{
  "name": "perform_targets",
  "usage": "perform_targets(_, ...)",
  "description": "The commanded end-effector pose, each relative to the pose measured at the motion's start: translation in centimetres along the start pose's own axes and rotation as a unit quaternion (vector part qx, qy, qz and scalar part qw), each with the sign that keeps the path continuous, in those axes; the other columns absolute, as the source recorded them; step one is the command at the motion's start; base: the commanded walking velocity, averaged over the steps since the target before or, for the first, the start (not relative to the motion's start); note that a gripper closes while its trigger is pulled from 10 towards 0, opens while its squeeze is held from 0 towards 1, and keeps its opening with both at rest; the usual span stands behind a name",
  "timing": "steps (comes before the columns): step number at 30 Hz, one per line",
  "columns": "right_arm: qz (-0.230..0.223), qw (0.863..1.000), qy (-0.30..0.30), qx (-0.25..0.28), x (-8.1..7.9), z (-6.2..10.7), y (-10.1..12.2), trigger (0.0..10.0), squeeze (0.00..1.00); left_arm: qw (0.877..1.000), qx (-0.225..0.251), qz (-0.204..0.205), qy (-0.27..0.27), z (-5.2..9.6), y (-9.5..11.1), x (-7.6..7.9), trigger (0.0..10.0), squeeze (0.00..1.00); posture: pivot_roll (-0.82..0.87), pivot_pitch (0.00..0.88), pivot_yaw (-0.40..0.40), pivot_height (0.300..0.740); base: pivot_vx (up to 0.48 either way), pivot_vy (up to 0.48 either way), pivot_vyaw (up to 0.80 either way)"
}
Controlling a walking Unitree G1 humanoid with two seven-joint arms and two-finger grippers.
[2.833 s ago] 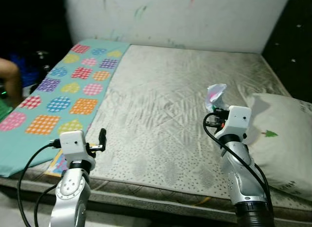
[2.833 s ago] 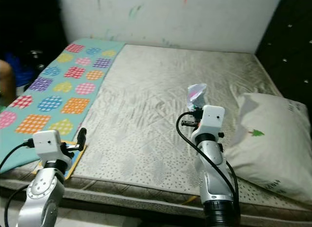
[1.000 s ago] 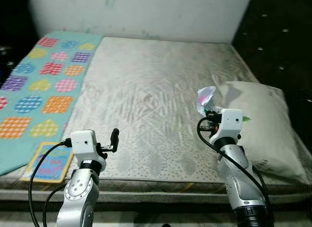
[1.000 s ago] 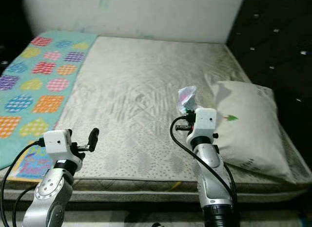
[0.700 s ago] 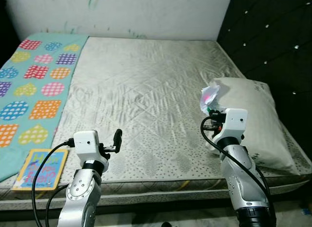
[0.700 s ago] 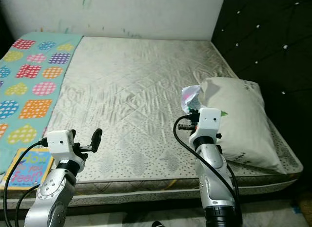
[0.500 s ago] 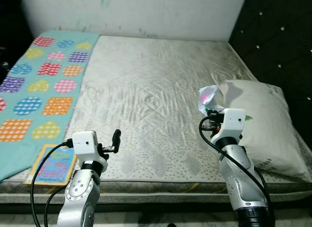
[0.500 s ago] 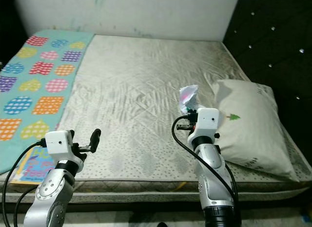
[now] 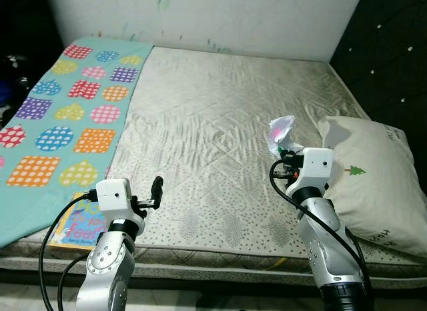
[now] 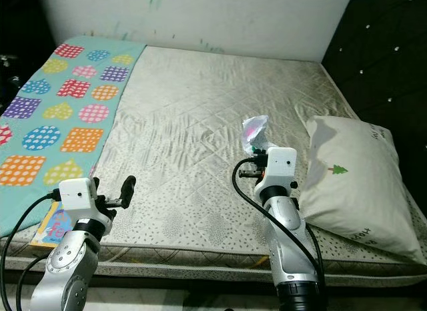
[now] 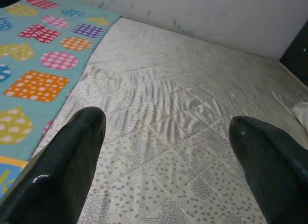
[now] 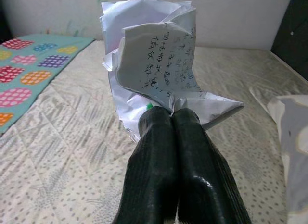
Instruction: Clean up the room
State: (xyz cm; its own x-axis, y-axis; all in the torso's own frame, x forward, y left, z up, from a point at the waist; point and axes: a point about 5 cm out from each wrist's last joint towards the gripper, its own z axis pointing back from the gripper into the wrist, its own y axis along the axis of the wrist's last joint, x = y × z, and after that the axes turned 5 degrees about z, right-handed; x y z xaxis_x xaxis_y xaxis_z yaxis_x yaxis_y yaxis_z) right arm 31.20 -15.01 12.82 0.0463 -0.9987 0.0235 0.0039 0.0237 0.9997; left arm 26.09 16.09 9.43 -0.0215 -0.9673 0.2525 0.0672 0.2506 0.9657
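Note:
My right gripper (image 12: pixel 171 119) is shut on a crumpled sheet of white paper (image 12: pixel 154 65) with handwriting on it. In the eye views the crumpled paper (image 9: pixel 280 132) is held up above the grey mattress (image 9: pixel 213 124), just left of the pillow (image 9: pixel 373 177). My left gripper (image 11: pixel 166 137) is open with nothing between its fingers; it hovers over the mattress's front left edge (image 9: pixel 157 188). A colourful children's book (image 9: pixel 75 221) lies flat at the front left corner of the bed, partly behind my left arm.
A teal blanket with coloured hearts and squares (image 9: pixel 60 117) covers the bed's left side. A white pillow with a small green tree print lies at the right. A dark tufted headboard wall (image 9: pixel 393 57) stands right, a white scribbled wall (image 9: pixel 213 21) behind.
The camera has swung right and then back left, so the whole scene shifted. Both arms have moved a little sideways; the right gripper still grips the crumpled paper.

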Motion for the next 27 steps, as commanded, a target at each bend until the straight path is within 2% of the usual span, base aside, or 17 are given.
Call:
perform_targets(1, -0.001, 1.000, -0.004, -0.001, 0.33, -0.12, 0.11, 10.0, 0.00, 1.000, -0.001, 0.001, -0.004, -0.13, 0.10, 0.23, 10.0, 0.00, -0.04, 0.083, -0.031, 0.740, 0.000, 0.281, 0.00)
perform_targets(16, -0.012, 1.000, 0.002, -0.001, 0.04, 0.07, 0.04, 10.0, 0.00, 1.000, -0.002, 0.003, -0.004, -0.06, -0.01, 0.39, 10.0, 0.00, -0.04, 0.092, -0.032, 0.740, 0.000, 0.307, 0.00)
perform_targets(27, -0.011, 1.000, 0.005, -0.006, 0.10, 0.08, -0.05, 10.0, 0.00, 1.000, -0.002, 0.008, -0.002, -0.03, -0.08, 0.47, 10.0, 0.00, -0.04, 0.100, -0.036, 0.740, 0.000, 0.325, -0.64)
